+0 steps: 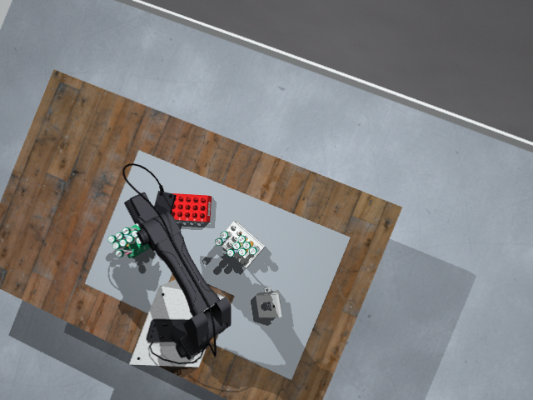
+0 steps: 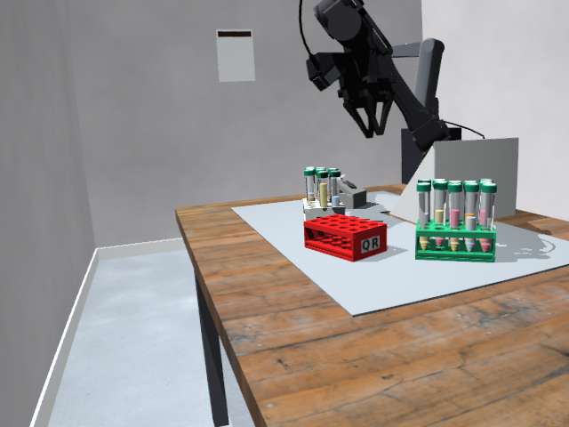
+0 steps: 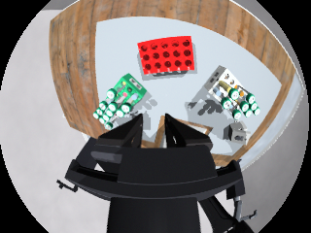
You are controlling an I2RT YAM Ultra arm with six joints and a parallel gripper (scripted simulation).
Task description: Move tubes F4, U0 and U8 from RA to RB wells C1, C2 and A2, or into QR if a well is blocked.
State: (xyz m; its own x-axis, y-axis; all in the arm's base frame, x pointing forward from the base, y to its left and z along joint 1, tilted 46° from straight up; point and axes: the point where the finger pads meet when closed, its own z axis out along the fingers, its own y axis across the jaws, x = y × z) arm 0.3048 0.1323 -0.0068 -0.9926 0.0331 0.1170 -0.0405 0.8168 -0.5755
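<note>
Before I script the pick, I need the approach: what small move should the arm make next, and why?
Probably lower toward the green rack. The gripper hangs high above the bench, fingers partly apart with nothing between them. The green rack is full of capped tubes, while the red rack has none. I can't read the tube labels from here.

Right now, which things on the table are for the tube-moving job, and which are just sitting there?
For the job: green tube rack, white tube rack, red rack marked QR, small grey button box, black gripper.

Just there: white panel behind the green rack.
</note>
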